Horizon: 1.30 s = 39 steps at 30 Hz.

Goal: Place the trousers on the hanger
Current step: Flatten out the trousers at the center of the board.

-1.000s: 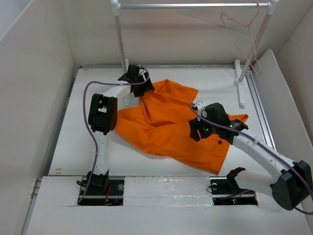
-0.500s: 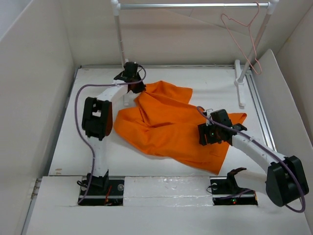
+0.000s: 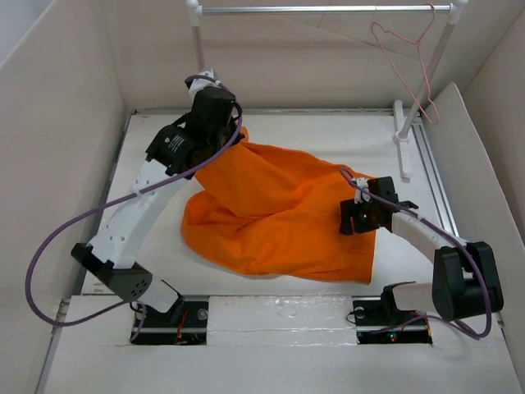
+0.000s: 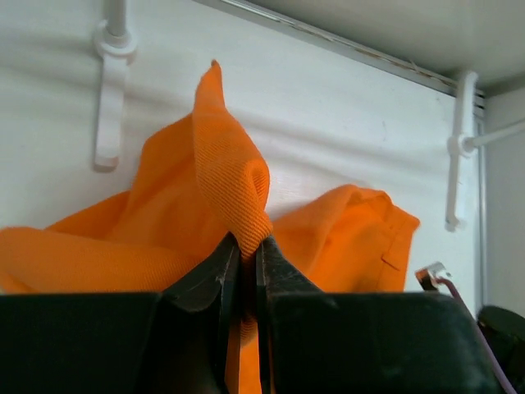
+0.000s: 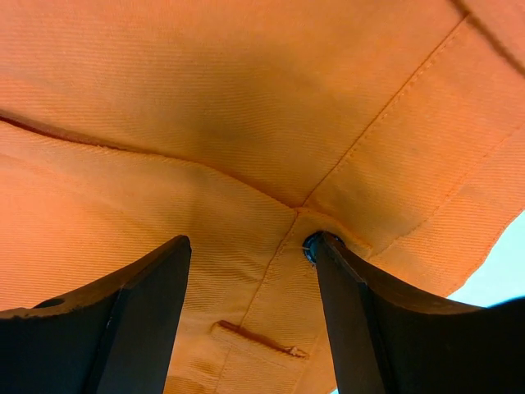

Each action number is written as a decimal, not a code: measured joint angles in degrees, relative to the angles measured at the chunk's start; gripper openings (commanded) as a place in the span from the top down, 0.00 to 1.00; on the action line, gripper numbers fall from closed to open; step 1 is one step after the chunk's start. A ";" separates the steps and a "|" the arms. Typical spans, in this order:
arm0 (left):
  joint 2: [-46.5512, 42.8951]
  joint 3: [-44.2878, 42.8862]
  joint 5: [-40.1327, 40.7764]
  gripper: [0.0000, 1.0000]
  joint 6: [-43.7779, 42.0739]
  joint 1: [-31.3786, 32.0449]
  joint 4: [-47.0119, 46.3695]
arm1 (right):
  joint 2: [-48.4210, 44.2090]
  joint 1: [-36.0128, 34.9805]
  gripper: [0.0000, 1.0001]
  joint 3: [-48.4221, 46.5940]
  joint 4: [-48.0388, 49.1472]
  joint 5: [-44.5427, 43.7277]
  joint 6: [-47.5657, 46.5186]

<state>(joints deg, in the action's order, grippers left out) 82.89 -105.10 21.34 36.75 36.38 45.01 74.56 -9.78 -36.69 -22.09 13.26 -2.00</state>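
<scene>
The orange trousers (image 3: 279, 213) lie crumpled mid-table. My left gripper (image 3: 220, 138) is shut on a fold at their far left corner and holds it raised. In the left wrist view the black jaws pinch a ridge of orange cloth (image 4: 234, 180), with the left gripper (image 4: 248, 243) closed tight around it. My right gripper (image 3: 362, 218) stands open over the trousers' right edge. In the right wrist view, the right gripper (image 5: 250, 246) straddles the waistband near a dark button (image 5: 312, 245) and a belt loop (image 5: 258, 338). The pale pink hanger (image 3: 408, 70) hangs from the rail at the back right.
A silver rail (image 3: 328, 10) runs across the back on two white posts (image 3: 199, 66) (image 3: 436, 61). The right post's white foot (image 3: 402, 148) stands near the trousers' far right. Tall white walls (image 3: 57, 148) close in the table on both sides.
My left gripper has shut on the trousers' far corner and lifted it, dragging the cloth up and left. My right gripper has slid rightward to the trousers' right edge, still open.
</scene>
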 measured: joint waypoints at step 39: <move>18.32 37.48 -45.55 0.09 -5.16 -33.16 -42.53 | 15.82 20.74 1.00 -18.91 5.29 3.06 2.84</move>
<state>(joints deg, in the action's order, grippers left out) 101.21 -67.61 -24.21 31.59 3.22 2.48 90.39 10.96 -55.59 -16.80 16.32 0.84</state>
